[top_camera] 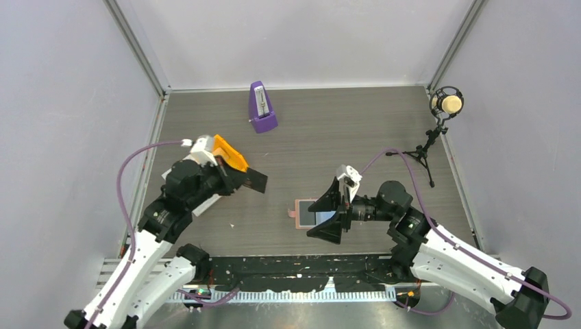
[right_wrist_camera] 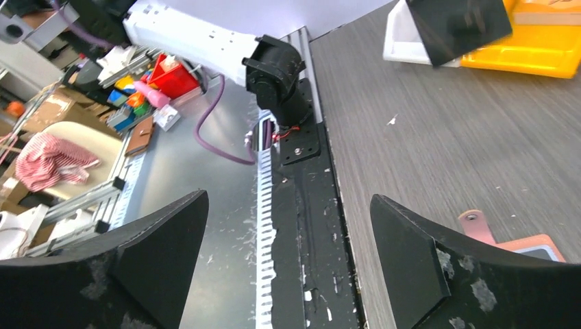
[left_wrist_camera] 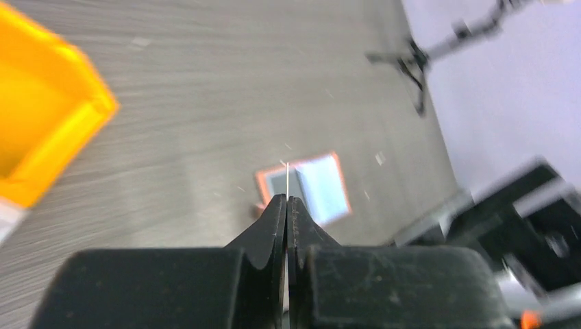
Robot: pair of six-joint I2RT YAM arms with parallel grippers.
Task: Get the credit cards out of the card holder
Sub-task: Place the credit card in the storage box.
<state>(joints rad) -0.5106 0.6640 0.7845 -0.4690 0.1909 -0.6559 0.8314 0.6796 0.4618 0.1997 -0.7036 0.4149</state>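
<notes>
The card holder (top_camera: 305, 213) lies spread open on the table, salmon rim and blue-grey inner faces up; it also shows in the left wrist view (left_wrist_camera: 320, 186). My left gripper (top_camera: 236, 179) is shut on a dark credit card (top_camera: 254, 180), held above the table next to the orange tray. In the left wrist view the card (left_wrist_camera: 287, 177) shows edge-on as a thin pale line between the shut jaws of the gripper (left_wrist_camera: 287, 199). My right gripper (top_camera: 322, 214) is open and empty, above the holder's right half. In the right wrist view the gripper (right_wrist_camera: 289, 199) has the holder's tab (right_wrist_camera: 477, 225) beside its right finger, and the held card (right_wrist_camera: 458, 23) shows at the top.
An orange plastic tray (top_camera: 229, 151) sits at the left on something white. A purple metronome (top_camera: 262, 107) stands at the back centre. A microphone on a small tripod (top_camera: 445, 104) stands at the back right. Grey walls enclose the table.
</notes>
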